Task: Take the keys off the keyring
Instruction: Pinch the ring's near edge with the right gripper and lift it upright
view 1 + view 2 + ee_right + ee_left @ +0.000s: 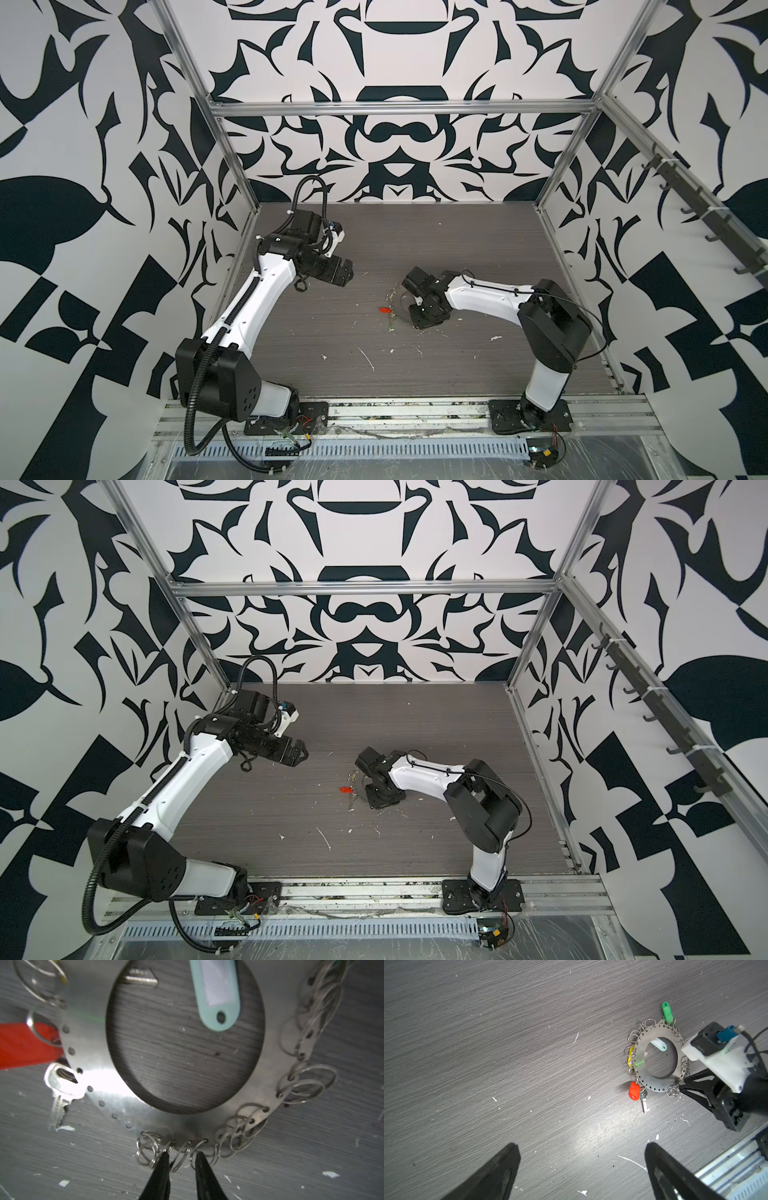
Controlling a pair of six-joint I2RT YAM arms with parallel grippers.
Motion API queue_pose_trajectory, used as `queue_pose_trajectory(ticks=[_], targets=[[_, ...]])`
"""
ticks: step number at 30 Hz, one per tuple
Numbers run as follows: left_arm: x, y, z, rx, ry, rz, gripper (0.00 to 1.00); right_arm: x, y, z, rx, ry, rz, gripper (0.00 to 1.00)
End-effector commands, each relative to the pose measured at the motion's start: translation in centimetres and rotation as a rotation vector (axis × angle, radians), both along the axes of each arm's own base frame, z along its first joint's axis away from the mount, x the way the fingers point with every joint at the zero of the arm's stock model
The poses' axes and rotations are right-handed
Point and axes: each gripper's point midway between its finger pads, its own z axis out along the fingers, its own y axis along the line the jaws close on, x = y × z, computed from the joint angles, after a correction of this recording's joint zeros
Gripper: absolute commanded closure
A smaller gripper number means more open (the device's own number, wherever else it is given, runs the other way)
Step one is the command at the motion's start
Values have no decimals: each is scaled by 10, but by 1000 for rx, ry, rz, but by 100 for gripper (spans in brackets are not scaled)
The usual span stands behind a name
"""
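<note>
The keyring lies flat on the grey table, a metal disc with a wide hole and a rim of wire loops. A silvery key and a red-orange tag hang at its rim, as do a green tag and a yellow tag. A pale tag and another key show through the hole. My right gripper is down at the keyring's edge, its jaws a narrow gap apart with one wire loop between the tips. My left gripper hovers wide open and empty, well to the left.
White scraps litter the table. In both top views the right wrist hides most of the ring, and only the red-orange tag stands out. Frame rails line the sides, and a slotted metal strip runs along the front.
</note>
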Motion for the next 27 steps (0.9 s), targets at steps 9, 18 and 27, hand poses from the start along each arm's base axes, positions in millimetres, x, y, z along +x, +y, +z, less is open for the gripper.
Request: queue_pose_trajectory(ticks=[9,18,27], targets=[[-4,-6,2,-10,25,-19,1,12,1,19,-30,-64,-6,86],[0,-12,12,-22,-3,-43,1,13,3,40,1,-97,-4,100],[8,-31,28,-49,-71,-110,0,12,23,83,107,-93,39,100]])
